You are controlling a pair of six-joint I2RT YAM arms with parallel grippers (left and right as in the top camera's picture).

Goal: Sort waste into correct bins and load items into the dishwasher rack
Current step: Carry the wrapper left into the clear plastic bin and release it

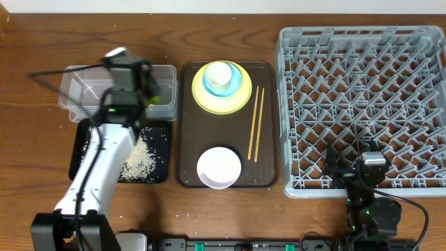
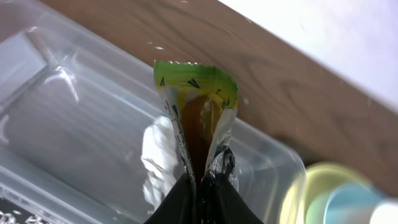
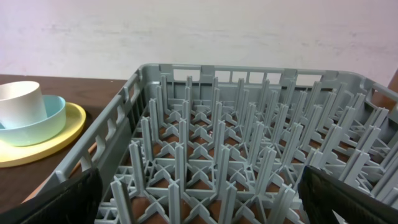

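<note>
My left gripper (image 1: 149, 95) (image 2: 200, 182) is shut on the green-and-orange snack wrapper (image 2: 198, 112) (image 1: 155, 100) and holds it upright over the right end of the clear tub (image 1: 83, 85) (image 2: 68, 118). A crumpled white tissue (image 2: 158, 155) lies in the tub under it. Rice grains (image 1: 139, 160) are spread in the black tray (image 1: 159, 136). A white cup (image 1: 219, 72) sits in the light blue bowl (image 1: 233, 82) on the yellow plate (image 1: 221, 104). The white bowl (image 1: 219, 167) and chopsticks (image 1: 256, 124) lie nearby. My right gripper (image 1: 369, 171) (image 3: 202, 205) is open at the front edge of the dishwasher rack (image 1: 362, 97) (image 3: 249, 124).
The plate stack, white bowl and chopsticks all rest on a brown serving tray (image 1: 188, 132) between the bins and the rack. The stacked cup (image 3: 22, 102), bowl and plate show at the left of the right wrist view. A few stray grains lie beside the black tray.
</note>
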